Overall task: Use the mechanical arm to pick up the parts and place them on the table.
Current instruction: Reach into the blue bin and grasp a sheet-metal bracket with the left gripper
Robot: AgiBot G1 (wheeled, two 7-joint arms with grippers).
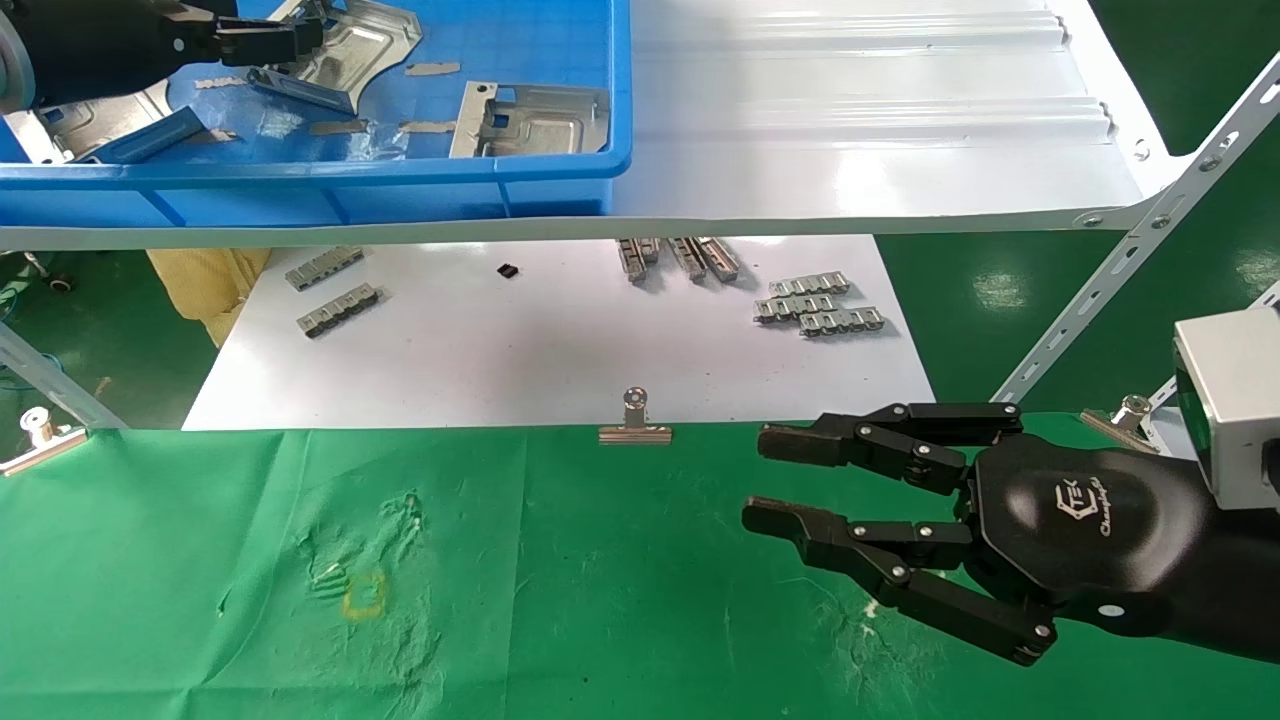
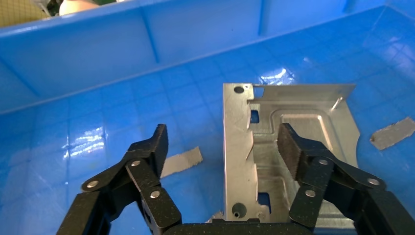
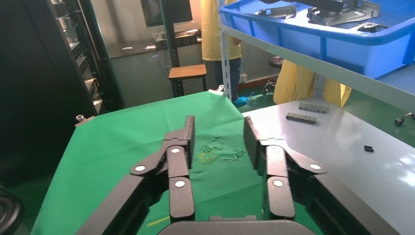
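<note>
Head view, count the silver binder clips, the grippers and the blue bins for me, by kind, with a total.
Silver binder clips: 3
Grippers: 2, the left gripper and the right gripper
Blue bin: 1
Total: 6

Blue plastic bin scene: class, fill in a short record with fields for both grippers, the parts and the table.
left gripper: jaws open, in the blue plastic bin, straddling a silver sheet-metal part
right gripper: jaws open, empty, over the green cloth table
other parts: another silver plate in bin
parts on table: silver metal strips and a small black piece
</note>
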